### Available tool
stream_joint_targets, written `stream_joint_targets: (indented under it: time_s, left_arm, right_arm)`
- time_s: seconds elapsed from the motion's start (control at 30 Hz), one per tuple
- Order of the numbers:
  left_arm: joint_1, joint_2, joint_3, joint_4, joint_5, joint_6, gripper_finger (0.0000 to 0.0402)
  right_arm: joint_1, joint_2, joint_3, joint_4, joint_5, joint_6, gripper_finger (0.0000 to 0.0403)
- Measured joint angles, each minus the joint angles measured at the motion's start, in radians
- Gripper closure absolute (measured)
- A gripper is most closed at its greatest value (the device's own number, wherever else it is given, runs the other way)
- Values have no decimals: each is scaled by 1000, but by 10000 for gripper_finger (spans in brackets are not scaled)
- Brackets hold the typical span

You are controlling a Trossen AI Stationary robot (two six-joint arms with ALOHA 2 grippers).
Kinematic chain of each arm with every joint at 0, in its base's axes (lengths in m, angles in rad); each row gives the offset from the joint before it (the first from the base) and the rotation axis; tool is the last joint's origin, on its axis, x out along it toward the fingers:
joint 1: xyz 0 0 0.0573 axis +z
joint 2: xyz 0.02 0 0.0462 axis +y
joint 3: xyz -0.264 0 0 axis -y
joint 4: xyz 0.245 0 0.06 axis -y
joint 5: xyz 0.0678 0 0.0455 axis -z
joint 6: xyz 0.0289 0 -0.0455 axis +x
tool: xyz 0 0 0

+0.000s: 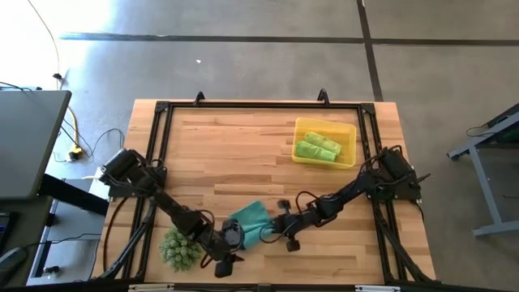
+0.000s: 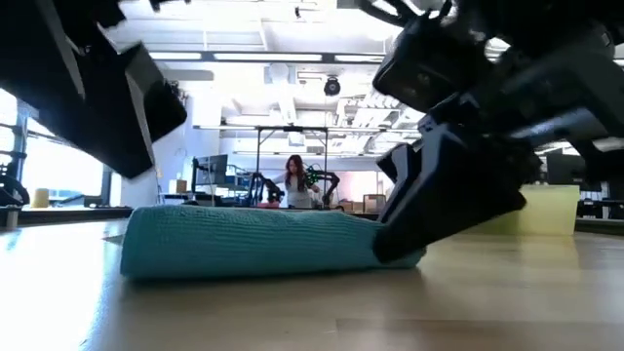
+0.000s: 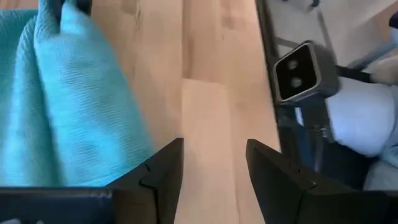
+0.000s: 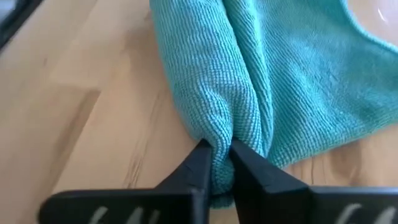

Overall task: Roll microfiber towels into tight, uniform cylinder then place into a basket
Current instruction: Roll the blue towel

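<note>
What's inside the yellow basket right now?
Two rolled lime-green towels lie side by side inside the basket. Whatever is beneath them is covered.

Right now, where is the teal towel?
In the high view the teal towel lies near the table's front edge, between the two grippers, right of the spiky green plant; the right gripper pinches its folded edge.
</note>
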Motion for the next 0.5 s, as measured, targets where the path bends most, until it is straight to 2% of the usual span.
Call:
stream_joint_targets:
  time_s: [0.17, 0.33, 0.5]
  left_arm:
    - [-2, -21, 1, 7, -14, 8, 238]
    - [-2, -17, 2, 6, -102, 53, 238]
    - [-4, -13, 2, -36, -218, 95, 238]
  right_arm:
    - [-31, -1, 0, -6, -98, 234, 398]
    - [-89, 0, 0, 5, -312, 522, 397]
    - [-139, -2, 0, 24, -507, 678, 397]
